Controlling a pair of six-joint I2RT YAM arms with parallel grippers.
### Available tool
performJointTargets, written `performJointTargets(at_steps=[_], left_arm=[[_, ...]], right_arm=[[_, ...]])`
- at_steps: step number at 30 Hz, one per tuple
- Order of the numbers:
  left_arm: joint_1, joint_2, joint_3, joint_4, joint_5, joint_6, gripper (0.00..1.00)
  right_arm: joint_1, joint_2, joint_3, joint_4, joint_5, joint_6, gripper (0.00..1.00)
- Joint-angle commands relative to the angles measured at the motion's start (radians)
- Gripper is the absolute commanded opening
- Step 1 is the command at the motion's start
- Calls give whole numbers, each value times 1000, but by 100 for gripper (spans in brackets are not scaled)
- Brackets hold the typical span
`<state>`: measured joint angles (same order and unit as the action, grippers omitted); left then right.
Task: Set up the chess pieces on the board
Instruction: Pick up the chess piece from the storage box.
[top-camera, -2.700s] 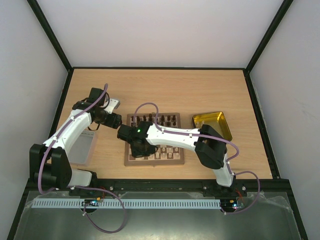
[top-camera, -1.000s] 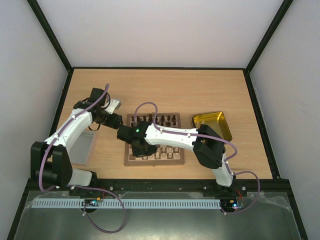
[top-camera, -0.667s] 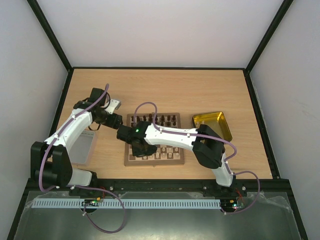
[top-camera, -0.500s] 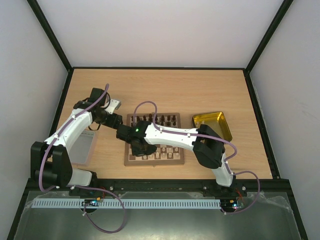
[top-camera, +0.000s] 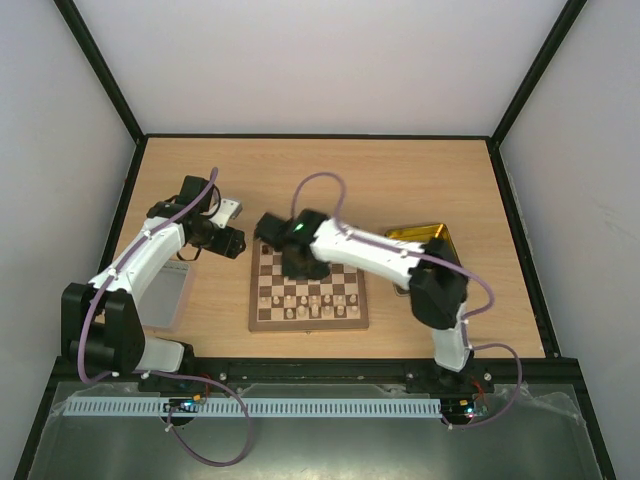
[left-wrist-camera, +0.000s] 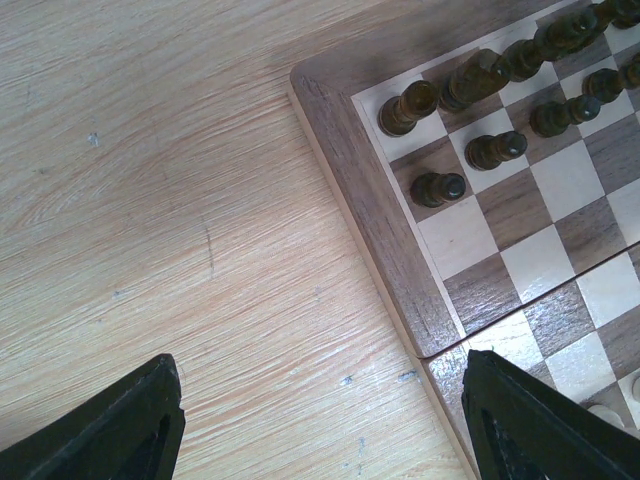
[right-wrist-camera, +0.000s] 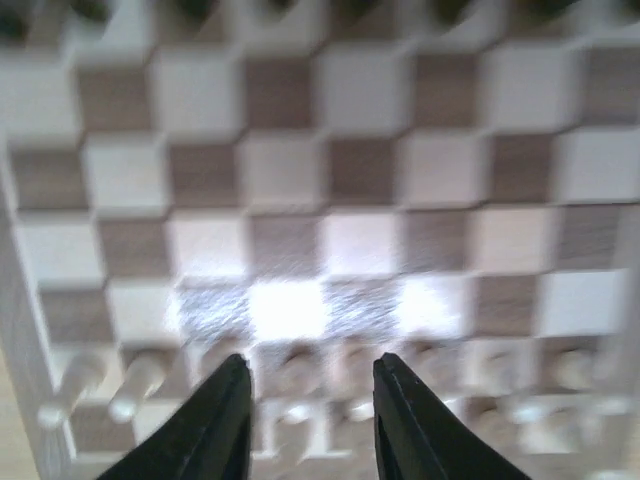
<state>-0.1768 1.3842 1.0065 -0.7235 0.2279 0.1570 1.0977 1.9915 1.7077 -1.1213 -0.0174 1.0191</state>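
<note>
Top view: the board (top-camera: 262, 300) lies mid-table, with cream pieces (top-camera: 305, 300) in its two near rows. The right gripper (top-camera: 296, 264) hangs over the board's far half. The left gripper (top-camera: 232, 244) sits just off its far-left corner. A tray (top-camera: 435, 238) lies to the right and a lid (top-camera: 166, 296) to the left.

Left wrist: the left gripper (left-wrist-camera: 320, 430) is spread wide and empty over the table (left-wrist-camera: 150, 200). Dark pieces (left-wrist-camera: 440, 188) stand in the board's corner.

Right wrist, blurred: the right gripper (right-wrist-camera: 310, 420) is partly spread and pinches nothing. It is clear of the cream pieces (right-wrist-camera: 85, 375).
</note>
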Motion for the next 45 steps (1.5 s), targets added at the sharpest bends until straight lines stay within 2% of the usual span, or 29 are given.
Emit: performJointTargets(at_steps=[1, 4, 10, 18, 25, 34, 45], left_arm=[[-6, 15, -9, -8, 8, 9, 77], [-4, 22, -7, -10, 4, 9, 77], [-4, 49, 2, -14, -12, 5, 77], [8, 29, -8, -7, -39, -3, 77], [16, 26, -9, -5, -38, -4, 77], [16, 33, -9, -4, -32, -2, 77], [18, 32, -10, -4, -32, -2, 77]], right_arm=[[-214, -209, -102, -54, 98, -33, 33], [-391, -305, -222, -23, 93, -89, 40], [-656, -355, -322, 32, 79, -218, 39], [-838, -319, -428, 170, -12, -285, 36], [-870, -251, -464, 243, -70, -298, 34], [-870, -214, -489, 287, -74, -303, 33], [-871, -182, -508, 308, -55, -315, 24]])
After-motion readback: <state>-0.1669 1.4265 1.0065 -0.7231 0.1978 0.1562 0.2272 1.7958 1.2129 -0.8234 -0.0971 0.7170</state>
